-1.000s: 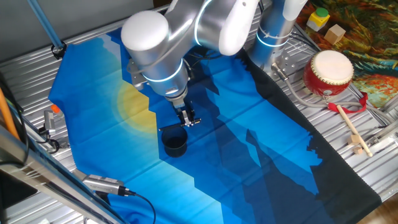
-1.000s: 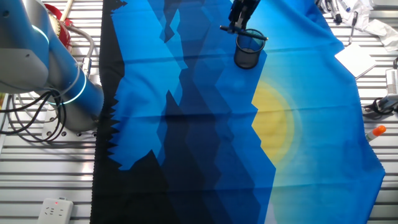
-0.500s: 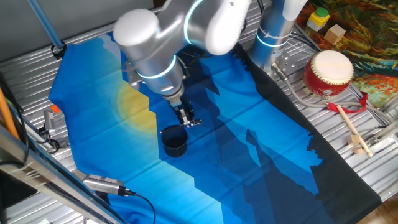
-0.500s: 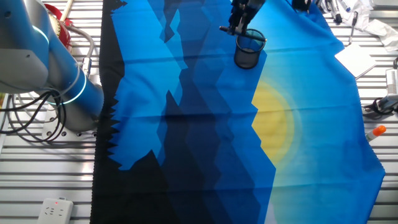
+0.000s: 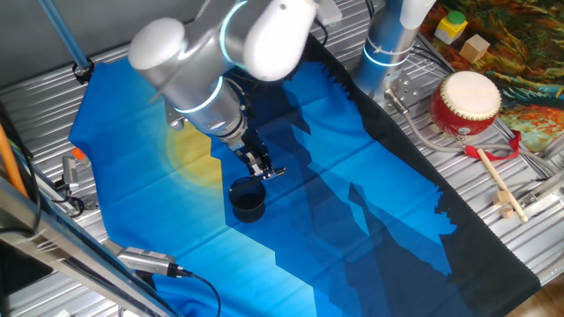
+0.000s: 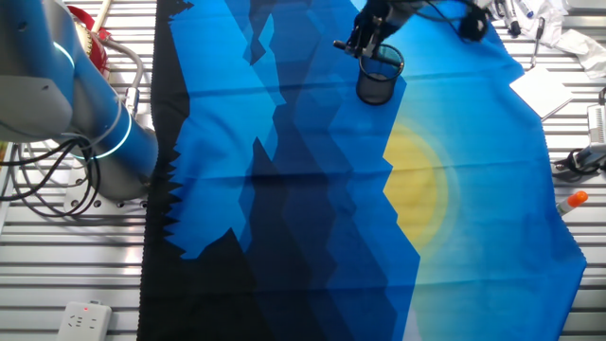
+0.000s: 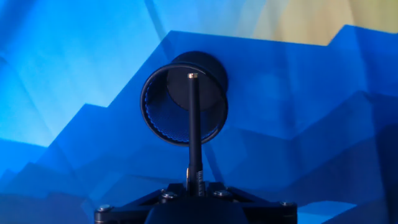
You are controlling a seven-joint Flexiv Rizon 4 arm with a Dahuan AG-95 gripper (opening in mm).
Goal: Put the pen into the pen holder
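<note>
The pen holder [image 5: 248, 201] is a small dark mesh cup standing upright on the blue cloth; it also shows in the other fixed view [image 6: 378, 76] and in the hand view [image 7: 185, 99]. My gripper [image 5: 261, 166] is shut on the thin black pen [image 7: 194, 130] and hovers just above the cup. The arm is tilted. In the hand view the pen points away from me and its tip lies over the cup's mouth. In the other fixed view my gripper [image 6: 365, 36] is at the cup's rim.
A red-and-white drum [image 5: 465, 103] and a wooden drumstick with a red handle [image 5: 496, 179] lie at the right on the metal table. Coloured blocks [image 5: 452, 26] sit at the back right. An orange-tipped marker [image 6: 571, 200] lies beside the cloth.
The arm's upper joints have swung left and the wrist has tilted. The gripper with the pen stays over the cup, shifted slightly. The cup has not moved.
</note>
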